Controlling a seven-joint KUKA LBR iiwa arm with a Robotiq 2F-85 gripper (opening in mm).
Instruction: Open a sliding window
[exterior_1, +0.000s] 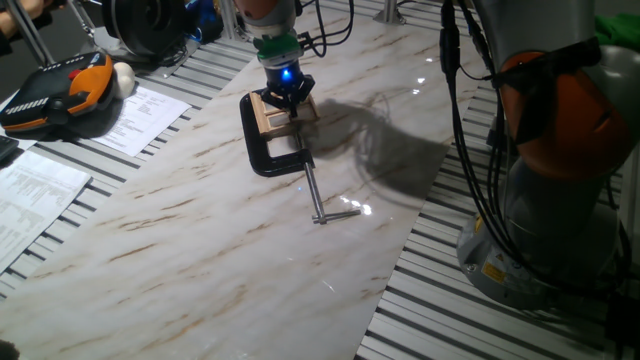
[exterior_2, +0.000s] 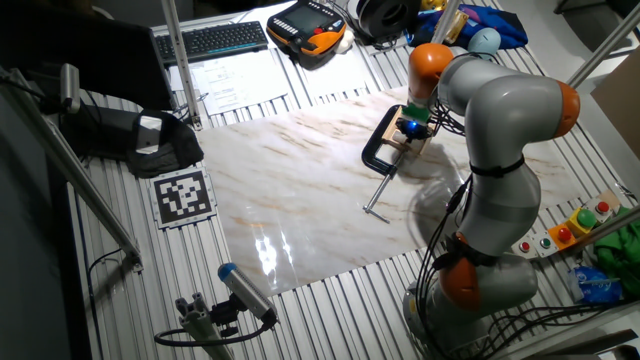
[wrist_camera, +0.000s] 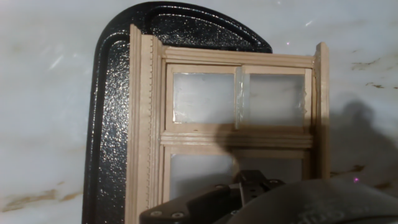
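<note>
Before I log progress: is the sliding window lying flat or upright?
Lying flat: the sliding window rests panes-up on the marble table, held by the black C-clamp.

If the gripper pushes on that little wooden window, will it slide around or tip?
The sliding window probably stays put, since the black C-clamp grips its frame. Its thin wooden bars look fragile, so a hard push might crack them. The marble-patterned tabletop looks glossy, so the clamped pair could perhaps skid.

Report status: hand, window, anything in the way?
Hand right over the window; gripper shut, empty. Window held in black clamp. Nothing else near.
</note>
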